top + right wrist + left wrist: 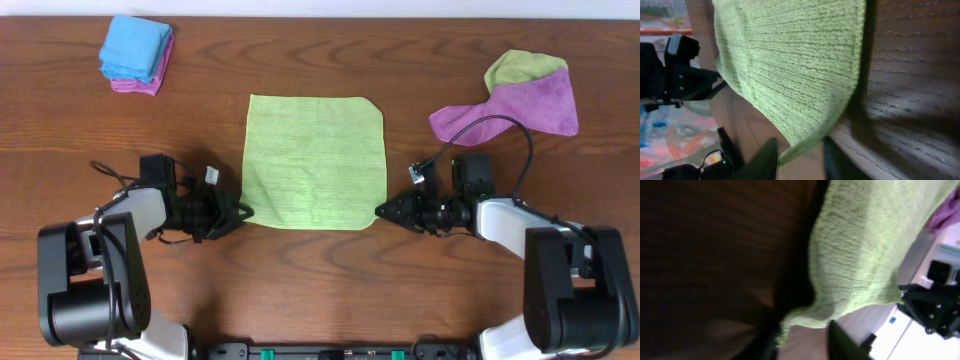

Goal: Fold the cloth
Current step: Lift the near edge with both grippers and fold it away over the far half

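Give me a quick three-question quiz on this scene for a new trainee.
1. True or false: the lime-green cloth is already folded in half.
2. Where is the left gripper? A) at the cloth's near-left corner; B) at its far-right corner; C) on its middle.
3. What colour is the folded cloth lying on the pink cloth?
Key: 1 false, it lies flat; 2 A; 3 blue.
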